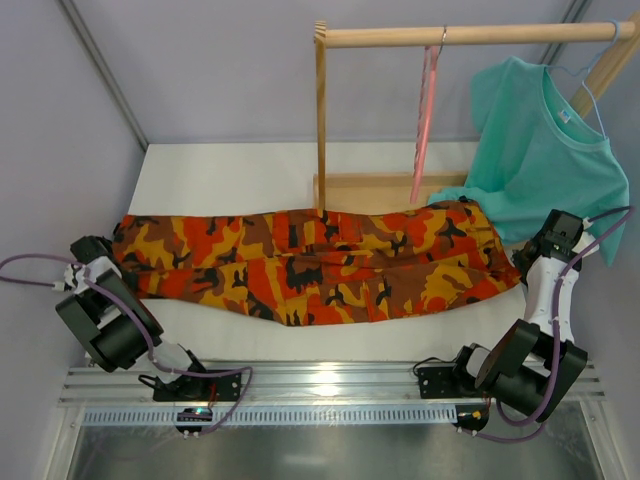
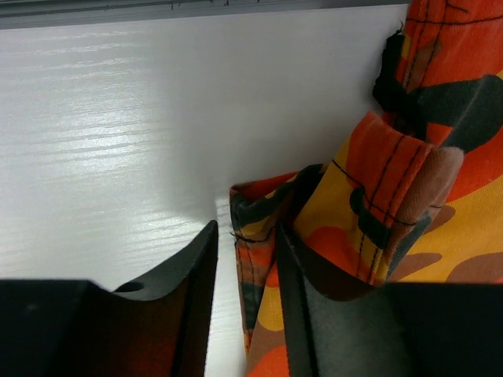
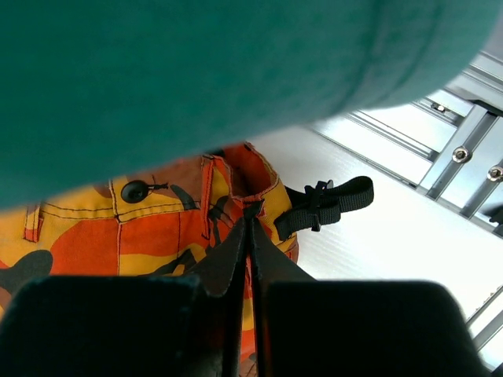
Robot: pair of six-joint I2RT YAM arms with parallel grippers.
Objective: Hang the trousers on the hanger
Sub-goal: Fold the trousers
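Note:
The camouflage trousers (image 1: 310,265) lie spread flat across the table, leg ends to the left, waist to the right. The pink hanger (image 1: 427,120) hangs edge-on from the wooden rail by its metal hook, empty. My left gripper (image 1: 97,260) is at the leg end; in its wrist view the gripper (image 2: 245,236) stands open, with the hem (image 2: 255,212) in the gap beside the right finger and bare table showing between. At the waist corner is my right gripper (image 1: 525,255), and in the right wrist view the gripper (image 3: 251,224) is shut on the waistband (image 3: 251,184).
A teal T-shirt (image 1: 540,160) on a light-blue hanger (image 1: 590,85) hangs over the right gripper and fills the top of the right wrist view (image 3: 196,78). The wooden rack post (image 1: 320,120) stands behind the trousers. A black strap (image 3: 330,204) trails from the waist.

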